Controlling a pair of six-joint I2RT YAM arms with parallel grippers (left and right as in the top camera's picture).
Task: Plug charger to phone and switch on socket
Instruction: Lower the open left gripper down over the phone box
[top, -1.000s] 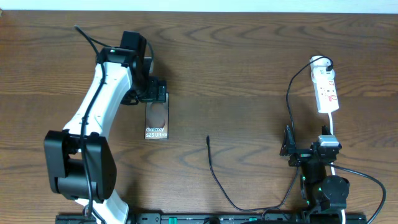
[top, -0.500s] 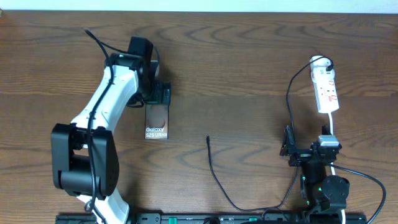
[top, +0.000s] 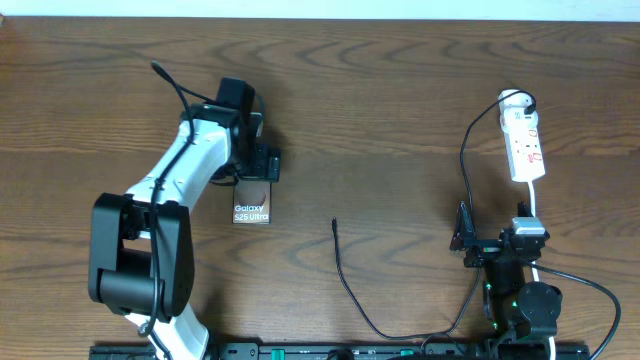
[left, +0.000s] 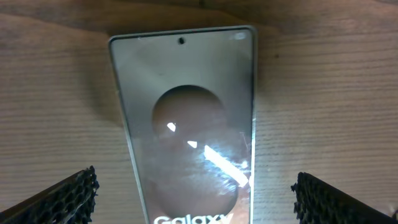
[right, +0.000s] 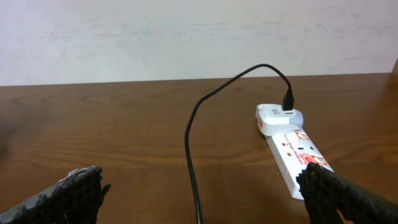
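We see the phone (top: 252, 206) (left: 186, 124) lying flat, face up on the counter (top: 400, 120), white Galaxy lettering showing, while the charger (top: 334, 228) (right: 188, 143) trails its black cable from a loose tip, apart from the phone, to the white socket (top: 524, 140) (right: 292, 152), plugged into its rounded end.

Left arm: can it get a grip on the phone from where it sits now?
Probably yes. The left gripper is open and straddles the phone, with nothing else in between; it may need to descend first.

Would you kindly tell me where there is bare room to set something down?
Bare wood between the phone and the charger rising to the socket. Crowded where the left gripper hovers over the phone, and around the socket.
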